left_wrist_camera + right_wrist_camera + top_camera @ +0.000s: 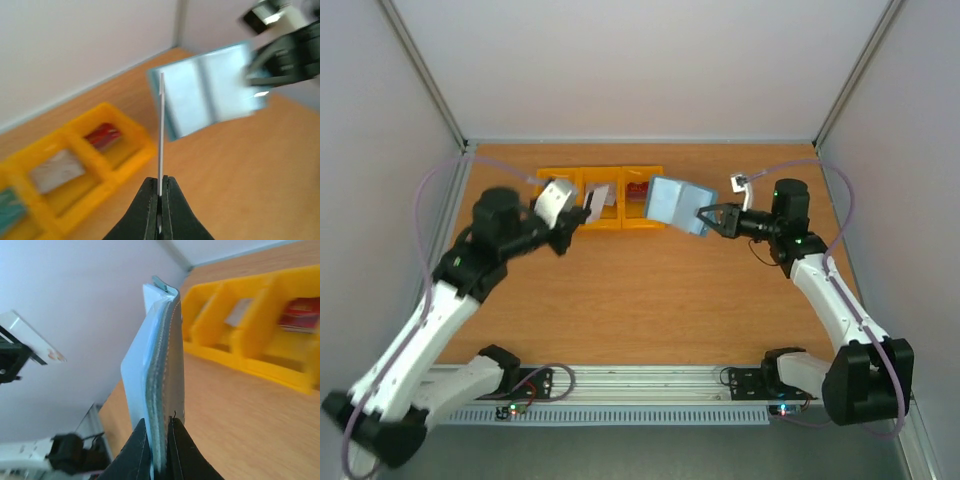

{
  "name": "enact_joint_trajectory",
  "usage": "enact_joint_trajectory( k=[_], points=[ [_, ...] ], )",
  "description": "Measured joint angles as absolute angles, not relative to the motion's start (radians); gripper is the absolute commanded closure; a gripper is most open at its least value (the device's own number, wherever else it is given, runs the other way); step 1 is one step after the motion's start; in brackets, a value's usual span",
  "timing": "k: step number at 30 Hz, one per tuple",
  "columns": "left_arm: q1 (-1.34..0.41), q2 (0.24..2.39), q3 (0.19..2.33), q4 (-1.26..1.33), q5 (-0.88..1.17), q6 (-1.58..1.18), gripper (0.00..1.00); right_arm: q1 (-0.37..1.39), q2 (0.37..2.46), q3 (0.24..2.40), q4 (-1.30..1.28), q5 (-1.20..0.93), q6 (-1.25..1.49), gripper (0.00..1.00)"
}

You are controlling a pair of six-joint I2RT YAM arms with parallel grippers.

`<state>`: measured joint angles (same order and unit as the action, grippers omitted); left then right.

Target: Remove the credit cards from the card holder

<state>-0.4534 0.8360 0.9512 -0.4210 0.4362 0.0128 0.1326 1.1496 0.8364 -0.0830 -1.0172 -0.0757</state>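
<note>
Left wrist view: at bottom centre, the left gripper clamps a white card by its lower edge; beyond, upper right, the right gripper pinches the open card holder aloft. So slim a hold could let the card swivel or miss the yellow bins.

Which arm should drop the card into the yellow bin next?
Left. The left tool pinches the card near the yellow bin, probably an easy drop. The right tool is busy holding the card holder.
</note>
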Motion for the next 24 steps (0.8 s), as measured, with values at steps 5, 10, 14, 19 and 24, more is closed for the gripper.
enact_joint_trajectory(
  k=[5,10,14,19,24],
  points=[
    [-0.454,1.209,1.2,-0.487,0.184,0.485,1.0,0.005,1.179,0.826,-0.084,-0.963,0.012,0.99],
    [-0.455,1.482,1.22,-0.463,0.083,0.931,1.0,-0.11,1.179,0.825,-0.077,-0.969,0.077,0.99],
    [-0.444,1.72,1.313,-0.416,0.046,1.138,1.0,-0.163,1.177,0.825,-0.086,-0.987,0.093,0.99],
    [-0.398,1.871,1.375,-0.337,0.05,1.307,1.0,-0.175,1.153,0.825,-0.122,-1.007,0.087,0.99],
    [-0.366,1.914,1.439,-0.325,0.052,1.389,1.0,-0.175,1.147,0.827,-0.123,-1.023,0.085,0.99]
  ],
)
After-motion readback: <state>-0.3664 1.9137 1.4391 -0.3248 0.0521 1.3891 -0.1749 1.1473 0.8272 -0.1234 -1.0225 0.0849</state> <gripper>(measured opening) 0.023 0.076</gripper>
